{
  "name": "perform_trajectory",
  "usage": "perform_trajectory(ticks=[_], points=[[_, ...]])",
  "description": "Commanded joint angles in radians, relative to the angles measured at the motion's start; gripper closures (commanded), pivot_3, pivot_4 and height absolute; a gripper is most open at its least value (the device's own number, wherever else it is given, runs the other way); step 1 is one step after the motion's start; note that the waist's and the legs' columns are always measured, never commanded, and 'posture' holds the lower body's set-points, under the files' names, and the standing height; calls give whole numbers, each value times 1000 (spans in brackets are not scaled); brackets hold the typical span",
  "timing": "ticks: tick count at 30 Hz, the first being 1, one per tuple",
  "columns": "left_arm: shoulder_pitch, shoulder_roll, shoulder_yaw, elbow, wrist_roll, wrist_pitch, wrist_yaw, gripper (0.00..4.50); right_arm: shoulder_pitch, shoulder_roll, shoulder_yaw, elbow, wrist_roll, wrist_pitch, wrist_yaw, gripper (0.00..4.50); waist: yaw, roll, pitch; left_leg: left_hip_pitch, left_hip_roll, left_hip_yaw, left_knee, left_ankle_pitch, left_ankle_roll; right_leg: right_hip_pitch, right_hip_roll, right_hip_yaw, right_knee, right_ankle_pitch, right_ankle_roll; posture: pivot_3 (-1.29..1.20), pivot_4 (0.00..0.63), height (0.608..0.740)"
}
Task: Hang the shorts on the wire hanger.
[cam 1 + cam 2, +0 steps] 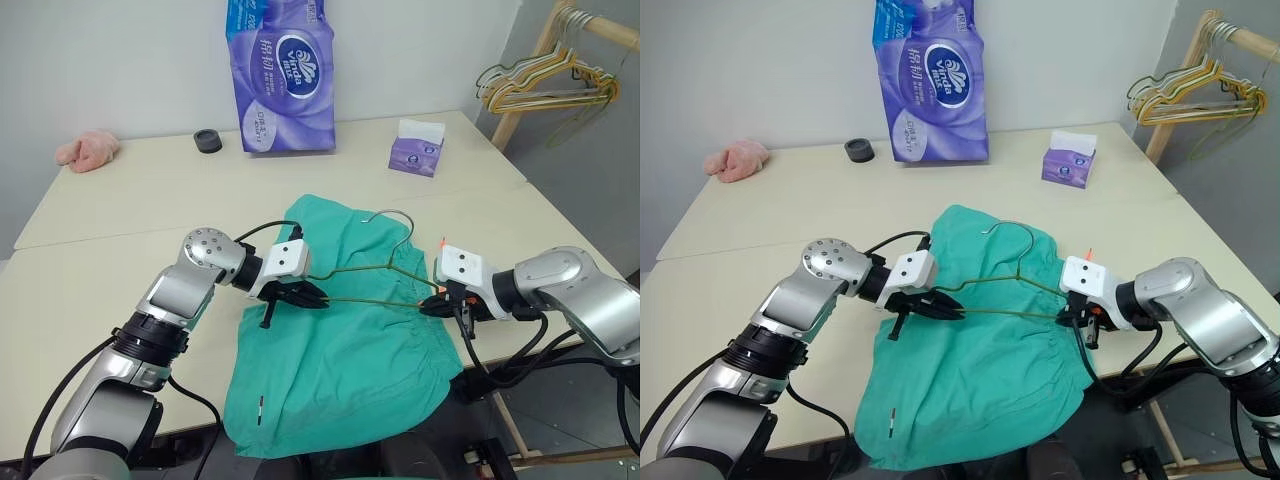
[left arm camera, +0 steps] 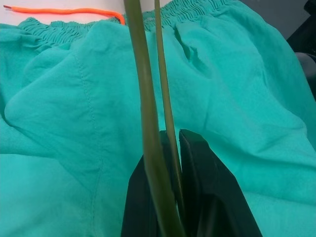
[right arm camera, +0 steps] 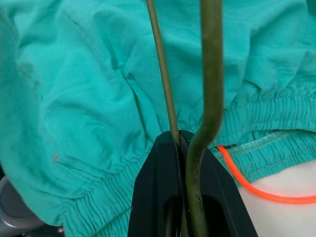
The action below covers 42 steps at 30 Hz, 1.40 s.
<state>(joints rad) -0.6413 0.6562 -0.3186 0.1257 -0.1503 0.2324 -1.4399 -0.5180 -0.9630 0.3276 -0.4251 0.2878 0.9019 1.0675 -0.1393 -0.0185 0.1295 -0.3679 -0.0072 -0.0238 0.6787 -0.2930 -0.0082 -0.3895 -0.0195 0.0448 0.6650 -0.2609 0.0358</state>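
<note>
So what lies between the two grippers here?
In the left eye view, the wire hanger spans from the left gripper to the right gripper, each shut on one end, with the shorts spread beneath.

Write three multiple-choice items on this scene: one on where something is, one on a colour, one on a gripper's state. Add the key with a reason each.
1. Where does the wire hanger lie?
A. on the rack
B. over the shorts
C. beside the tissue box

2. What colour is the drawstring of the shorts?
A. orange-red
B. white
C. black

3. What is the right gripper doing?
A. standing open above the table
B. shut on the pink cloth
C. shut on the wire hanger

Key: 1 B, the wire crosses the teal fabric between both grippers; 2 A, a bright orange-red cord lies by the waistband; 3 C, the right wrist view shows its fingers closed around the wire.
</note>
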Motion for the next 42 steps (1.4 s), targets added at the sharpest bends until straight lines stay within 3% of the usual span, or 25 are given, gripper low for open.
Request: perform_trajectory(ticks=[1,9,14,18,23,27,32,38,42], points=[[-23,-34,24,-15,-29,36,32,4169,-7,-2,-30,-5,-10,-3,-23,4498,0,0,0,0,0,0,0,0,0,0,0,0,0,0,0,-181,71,740],[-85,-82,136,108,-40,13,166,1930,26,-36,-100,-10,11,19,-31,4500,0,0,0,0,0,0,0,0,0,0,0,0,0,0,0,-194,68,740],[-175,-83,252,285,-53,-28,281,1930,117,-65,-209,-9,49,59,-51,4500,0,0,-1,-1,0,-1,1,0,0,0,0,-1,0,0,0,-194,72,740],[-234,-47,329,433,-59,-20,333,1930,295,-38,-471,14,134,170,-93,4500,2,-1,-1,-2,0,-1,0,0,0,0,0,-1,0,0,0,-186,76,740],[-153,-30,268,341,-69,1,206,1930,535,4,-677,-56,202,274,-125,4500,5,-1,-1,-3,0,-2,0,0,0,-1,-1,-2,0,0,0,-194,85,740],[-76,-42,217,198,-108,93,125,1930,694,38,-750,-100,221,305,-157,4500,9,-1,-1,-3,0,-2,1,0,0,-1,-1,-1,0,0,0,-210,88,740],[34,-33,124,41,-124,148,40,1930,781,99,-800,-184,294,390,-196,4500,-1,0,-2,0,0,0,1,0,0,1,0,1,0,-2,5,-217,91,740],[87,-54,16,64,-43,72,40,1930,843,109,-847,-184,309,406,-235,4500,-1,0,-2,2,0,2,0,0,0,3,5,2,0,-3,5,-235,92,740],[95,-46,11,105,-32,52,39,1930,871,100,-864,-187,326,414,-240,4500,-1,0,-2,1,0,3,0,0,0,2,5,2,-1,-3,5,-243,93,740]])
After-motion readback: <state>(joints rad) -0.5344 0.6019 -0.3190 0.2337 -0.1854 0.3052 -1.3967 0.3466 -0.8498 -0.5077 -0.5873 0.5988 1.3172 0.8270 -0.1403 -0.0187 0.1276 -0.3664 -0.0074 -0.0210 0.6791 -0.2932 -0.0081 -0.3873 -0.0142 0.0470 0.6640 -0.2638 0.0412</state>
